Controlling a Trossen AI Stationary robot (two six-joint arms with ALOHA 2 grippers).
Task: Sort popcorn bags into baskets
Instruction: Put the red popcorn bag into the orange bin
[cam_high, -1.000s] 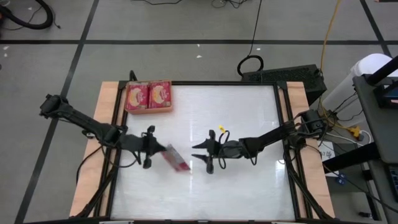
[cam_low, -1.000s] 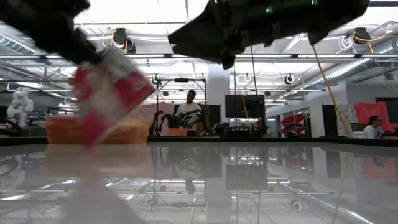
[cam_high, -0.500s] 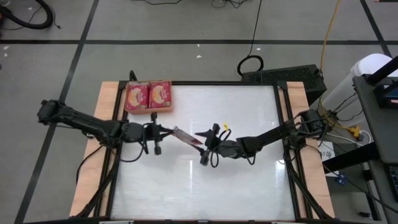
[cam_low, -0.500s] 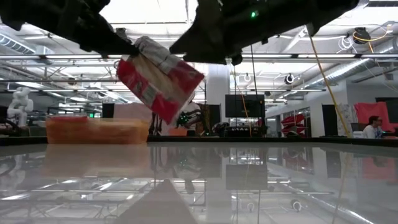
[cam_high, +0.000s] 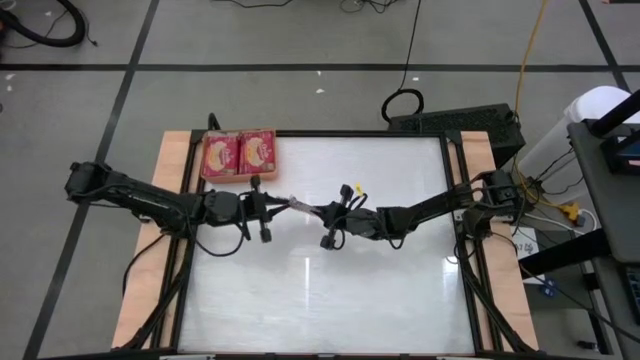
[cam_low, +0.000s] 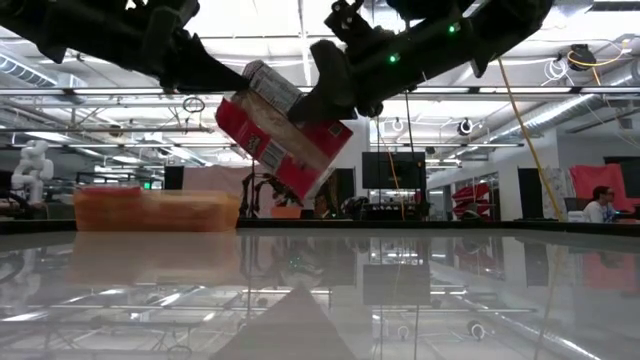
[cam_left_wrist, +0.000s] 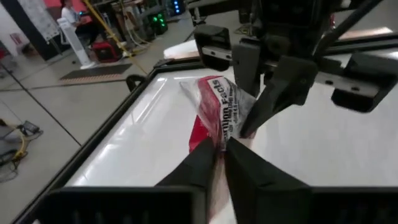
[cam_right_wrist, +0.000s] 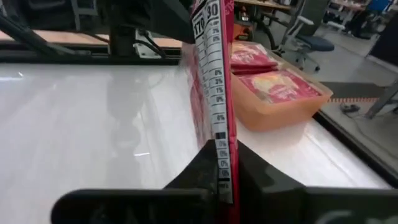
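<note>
Two grippers clamp one popcorn bag (cam_low: 285, 130) mid-air over the tabletop's centre: left gripper (cam_high: 268, 208) and right gripper (cam_high: 330, 216) at opposite edges. I judge it light, floppy; sealed edges grip best.

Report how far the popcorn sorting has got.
Done: two popcorn bags lie side by side in the orange basket. In hand: a third bag is held above the table, pinched by both the left gripper and the right gripper. Left: getting that bag into the basket; no other loose bags show.
</note>
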